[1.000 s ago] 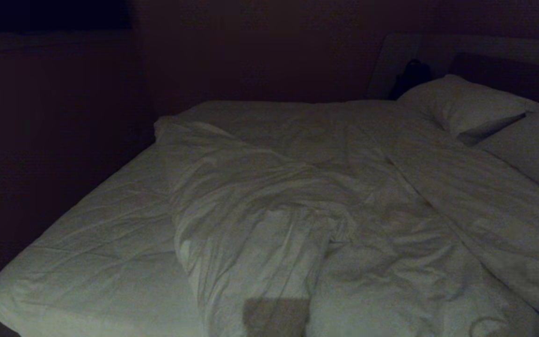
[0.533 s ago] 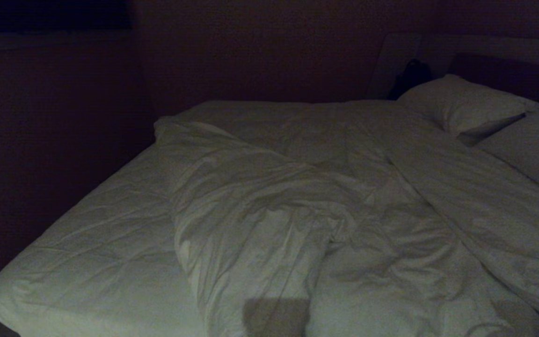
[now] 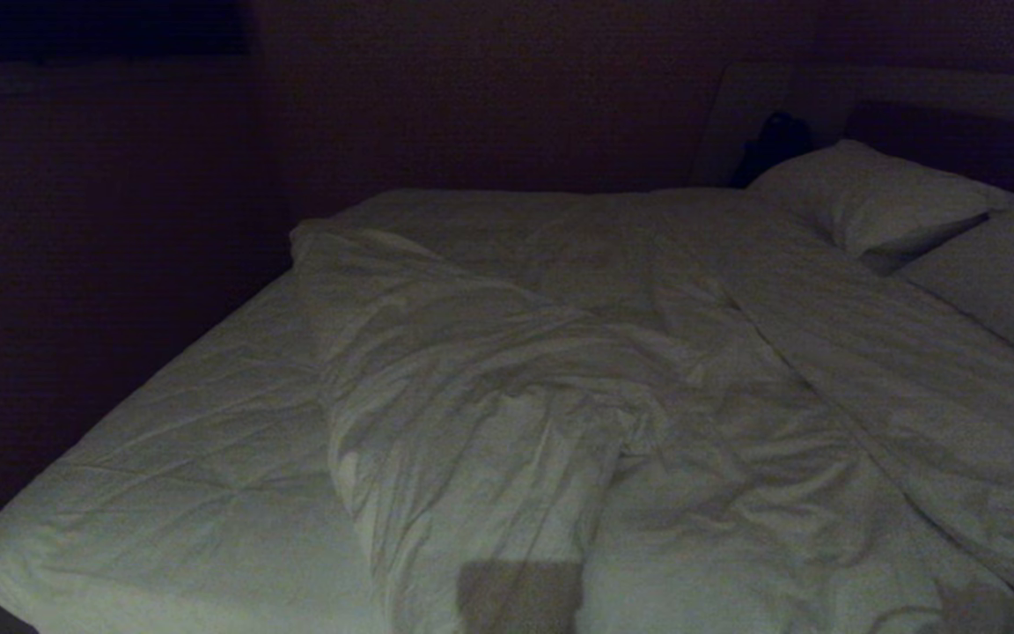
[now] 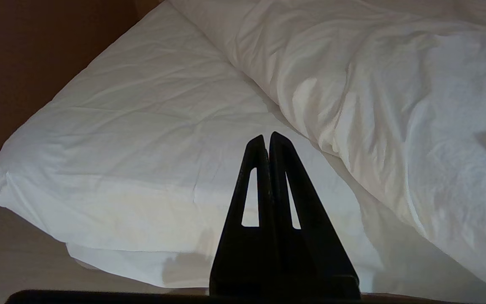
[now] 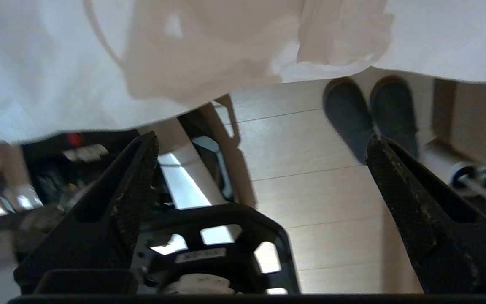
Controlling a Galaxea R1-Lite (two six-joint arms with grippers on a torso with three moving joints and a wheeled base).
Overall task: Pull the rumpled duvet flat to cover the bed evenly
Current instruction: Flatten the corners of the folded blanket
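Note:
The duvet [image 3: 507, 387] lies rumpled in a thick ridge down the middle and right of the bed [image 3: 190, 458], whose quilted mattress is bare on the left. Neither gripper shows in the head view. In the left wrist view my left gripper [image 4: 266, 137] is shut and empty, short of the bare mattress [image 4: 141, 126], with the duvet's fold [image 4: 395, 105] to its right. My right gripper [image 5: 262, 138] is open with nothing between its fingers. It points at the wooden floor [image 5: 310, 169], apart from the duvet's hanging edge [image 5: 57, 63].
Two white pillows [image 3: 868, 198] lie at the head of the bed on the right, before a dark headboard [image 3: 956, 132]. A pair of dark shoes [image 5: 369, 109] stands on the floor by the bed. My own base [image 5: 209, 253] shows below the right gripper.
A dark bit of the right arm at the head view's lower right edge has gone from sight. The duvet's folds there have shifted a little. The rest of the bed is unchanged.

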